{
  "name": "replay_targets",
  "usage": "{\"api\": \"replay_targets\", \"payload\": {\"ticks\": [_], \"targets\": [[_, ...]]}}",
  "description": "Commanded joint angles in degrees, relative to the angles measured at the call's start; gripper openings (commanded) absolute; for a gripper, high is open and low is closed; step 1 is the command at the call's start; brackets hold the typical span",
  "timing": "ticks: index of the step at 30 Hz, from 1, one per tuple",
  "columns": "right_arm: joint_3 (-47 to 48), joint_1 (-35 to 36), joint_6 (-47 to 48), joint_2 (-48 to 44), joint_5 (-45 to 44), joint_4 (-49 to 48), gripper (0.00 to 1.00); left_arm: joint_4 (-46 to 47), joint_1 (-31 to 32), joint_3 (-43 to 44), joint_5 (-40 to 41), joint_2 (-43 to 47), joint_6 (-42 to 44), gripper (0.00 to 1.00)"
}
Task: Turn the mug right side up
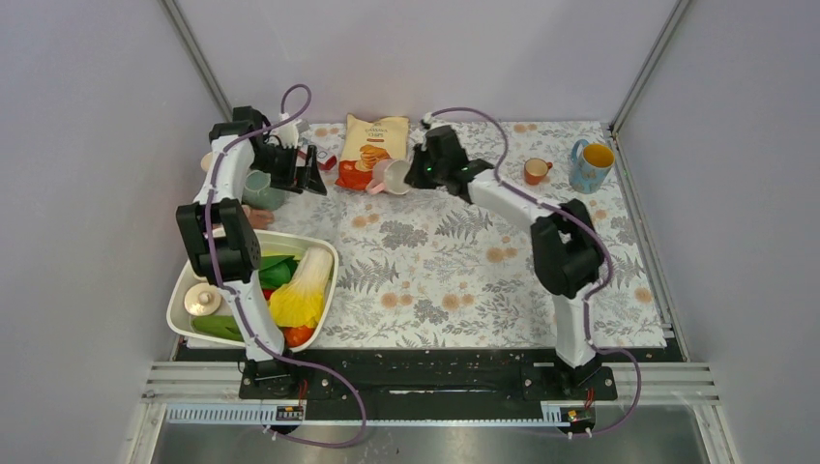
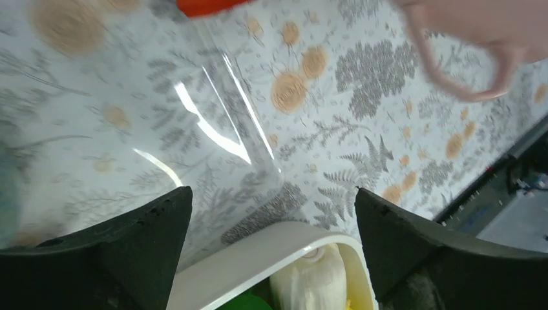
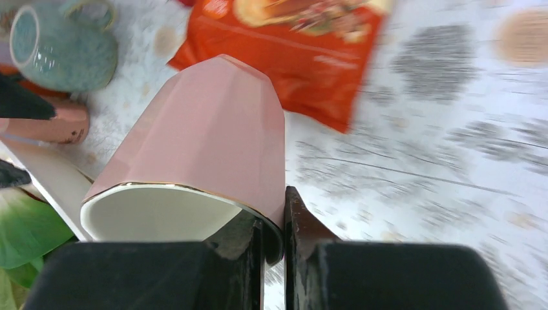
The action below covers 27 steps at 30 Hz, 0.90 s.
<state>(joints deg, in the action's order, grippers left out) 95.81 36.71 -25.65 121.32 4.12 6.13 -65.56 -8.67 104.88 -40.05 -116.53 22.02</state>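
The pink mug (image 1: 391, 176) with a gold rim is tipped over at the back of the table, in front of the chips bag. In the right wrist view the mug (image 3: 207, 135) has its white mouth turned toward the camera. My right gripper (image 3: 274, 216) is shut on the mug's rim, one finger inside the mouth and one against the outer wall. My left gripper (image 1: 314, 179) hangs open just left of the mug, holding nothing. In the left wrist view the gripper (image 2: 271, 197) has its jaws wide apart over the cloth, and the mug's pink handle (image 2: 462, 90) shows at top right.
An orange chips bag (image 1: 372, 150) lies behind the mug. A teal mug (image 1: 261, 189) and a copper cup (image 3: 45, 126) stand at the left. A white tub (image 1: 327, 253) of vegetables sits front left. A small orange cup (image 1: 535, 171) and a blue mug (image 1: 592, 164) stand at back right.
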Motion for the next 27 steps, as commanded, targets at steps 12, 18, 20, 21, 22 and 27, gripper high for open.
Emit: {"api": "replay_targets", "payload": {"ticks": [12, 18, 20, 21, 22, 27], "targets": [[4.8, -27.5, 17.5, -21.0, 0.5, 51.1, 0.0, 8.3, 0.1, 1.3, 11.9, 6.9, -4.1, 0.99], [1.0, -39.8, 19.6, -20.4, -0.6, 55.9, 0.0, 8.3, 0.1, -0.1, 13.1, 6.9, -2.7, 0.99], [-0.1, -42.2, 19.7, -19.3, -1.0, 55.1, 0.0, 8.3, 0.1, -0.5, 12.9, 6.7, -2.8, 0.99], [-0.8, -43.5, 19.4, -18.8, -0.9, 53.9, 0.0, 8.3, 0.1, -0.7, 12.8, 6.7, -2.8, 0.99], [-1.0, -44.6, 19.0, -18.0, -0.5, 52.9, 0.0, 8.3, 0.1, -0.9, 12.7, 6.6, -2.8, 0.99], [4.1, -47.8, 17.7, -11.1, -1.8, 50.8, 0.0, 7.4, 0.1, -1.5, 13.0, 6.7, -1.7, 0.99]]}}
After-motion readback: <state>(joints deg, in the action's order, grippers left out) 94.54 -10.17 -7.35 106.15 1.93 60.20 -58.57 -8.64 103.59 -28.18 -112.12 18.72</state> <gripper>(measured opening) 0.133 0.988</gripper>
